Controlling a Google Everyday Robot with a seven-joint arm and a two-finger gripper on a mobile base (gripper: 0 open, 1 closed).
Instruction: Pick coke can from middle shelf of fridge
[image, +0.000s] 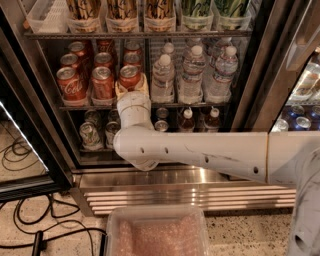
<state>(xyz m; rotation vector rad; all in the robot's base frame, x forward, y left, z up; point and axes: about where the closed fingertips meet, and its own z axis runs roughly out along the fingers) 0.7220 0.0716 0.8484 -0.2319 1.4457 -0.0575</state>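
The fridge (250, 75) stands open in front of me. Its middle shelf (75, 106) holds lanes of red coke cans on the left and clear water bottles (192, 75) on the right. My white arm reaches in from the right, and its wrist (134, 107) rises in front of the shelf rail. My gripper (131, 85) is at the front coke can (130, 76) of the right-hand red lane, which stands upright on the shelf. The wrist hides the can's lower part. Two more front coke cans (102, 82) stand to its left.
The upper rack (140, 34) holds tall cans in bins. The lower rack holds green-and-white cans (90, 135) and small bottles (187, 120). A ribbed steel grille (190, 195) runs below. A clear bin (157, 232) sits on the floor, with cables (30, 235) at the left. A neighbouring cooler (300, 117) with blue cans is at the right.
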